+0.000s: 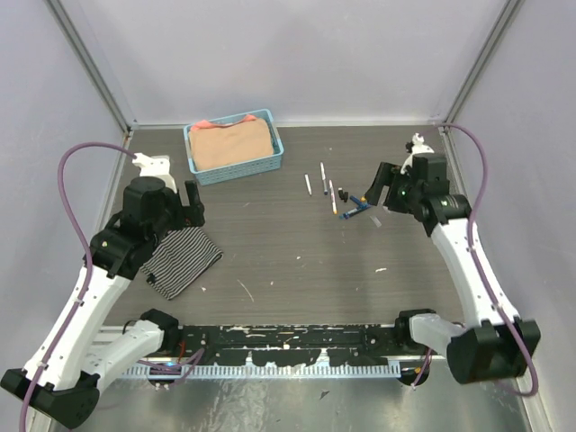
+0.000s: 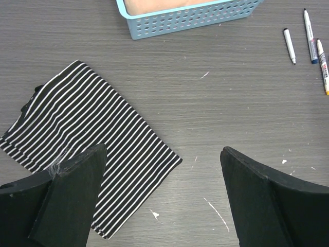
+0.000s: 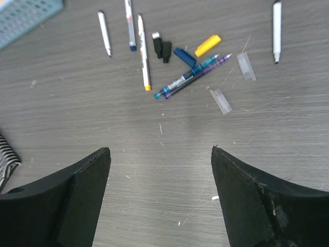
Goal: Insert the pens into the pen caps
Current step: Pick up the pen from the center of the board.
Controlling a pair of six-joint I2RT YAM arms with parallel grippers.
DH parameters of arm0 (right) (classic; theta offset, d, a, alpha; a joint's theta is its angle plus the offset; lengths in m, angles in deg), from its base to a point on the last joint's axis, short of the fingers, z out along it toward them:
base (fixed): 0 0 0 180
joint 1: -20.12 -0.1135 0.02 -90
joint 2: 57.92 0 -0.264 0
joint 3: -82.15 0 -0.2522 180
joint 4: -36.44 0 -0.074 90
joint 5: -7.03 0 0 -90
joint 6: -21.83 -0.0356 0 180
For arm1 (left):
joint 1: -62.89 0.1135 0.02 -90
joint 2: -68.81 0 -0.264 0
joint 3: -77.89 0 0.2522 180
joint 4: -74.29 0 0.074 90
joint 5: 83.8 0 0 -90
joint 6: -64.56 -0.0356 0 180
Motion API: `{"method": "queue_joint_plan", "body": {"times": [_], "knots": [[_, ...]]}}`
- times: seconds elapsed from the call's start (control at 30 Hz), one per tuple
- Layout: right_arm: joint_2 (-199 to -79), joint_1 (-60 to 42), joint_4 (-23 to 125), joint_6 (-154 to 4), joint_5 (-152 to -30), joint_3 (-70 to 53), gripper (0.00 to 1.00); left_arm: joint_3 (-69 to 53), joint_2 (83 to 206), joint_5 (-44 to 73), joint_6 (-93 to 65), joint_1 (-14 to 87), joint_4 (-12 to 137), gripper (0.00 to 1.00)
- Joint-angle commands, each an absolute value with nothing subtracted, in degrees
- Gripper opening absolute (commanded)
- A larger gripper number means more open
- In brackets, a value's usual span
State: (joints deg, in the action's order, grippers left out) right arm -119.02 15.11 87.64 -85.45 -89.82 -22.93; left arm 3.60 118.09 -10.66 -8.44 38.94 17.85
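A dark wood-grain bench [image 1: 288, 261] with two robot arms mounted at its near edge. The pens lie uncapped on the right half of the bench, toward the far edge. A short white pen [image 3: 104, 40], a blue-tipped pen [image 3: 129, 24] and a yellow-tipped pen [image 3: 143, 51] lie side by side, nearly parallel. Their long axes run near to far, and their tips point at the near edge. A fourth white pen [image 3: 277, 31] lies well apart to the right and points the same way. Between them, a pair of teal and purple pens [image 3: 191, 76] lies touching on a diagonal, with fine points aimed toward the far right corner. Two black caps [image 3: 164, 50], a dark blue cap [image 3: 184, 56] and a yellow cap [image 3: 207, 45] sit just beyond the pair. Two clear caps [image 3: 245, 66] sit to its right. The right jaws are spread wide, holding nothing, above bare bench on the near side of the pens. The left jaws are equally released, above a striped cloth [image 2: 87, 134] on the left side. A blue basket [image 1: 236, 171] stands near the far edge.
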Motion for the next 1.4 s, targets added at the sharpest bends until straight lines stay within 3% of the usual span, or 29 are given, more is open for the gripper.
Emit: {"method": "queue_joint_plan", "body": {"times": [0.0,0.27,0.43,0.67,1.37], "knots": [[-126.0,13.6,86.3,-82.8,-90.1,-19.0,0.83,4.5,117.4,-8.9,-9.0,38.8,19.5,0.98],[-142.7,1.9,82.6,-82.0,-81.1,-12.7,0.71,5.0,118.1,-8.4,-9.6,38.8,17.9,0.98],[-152.9,0.7,80.8,-81.1,-81.1,-8.0,0.57,5.7,118.4,-8.4,-9.9,38.8,17.2,0.98],[-163.6,0.6,81.3,-80.0,-82.7,-0.9,0.51,5.6,118.8,-7.3,-9.2,38.8,15.9,0.98],[-174.9,-0.7,82.6,-79.7,-78.0,4.2,0.36,6.2,119.2,-7.3,-9.3,38.8,15.8,0.98]]}}
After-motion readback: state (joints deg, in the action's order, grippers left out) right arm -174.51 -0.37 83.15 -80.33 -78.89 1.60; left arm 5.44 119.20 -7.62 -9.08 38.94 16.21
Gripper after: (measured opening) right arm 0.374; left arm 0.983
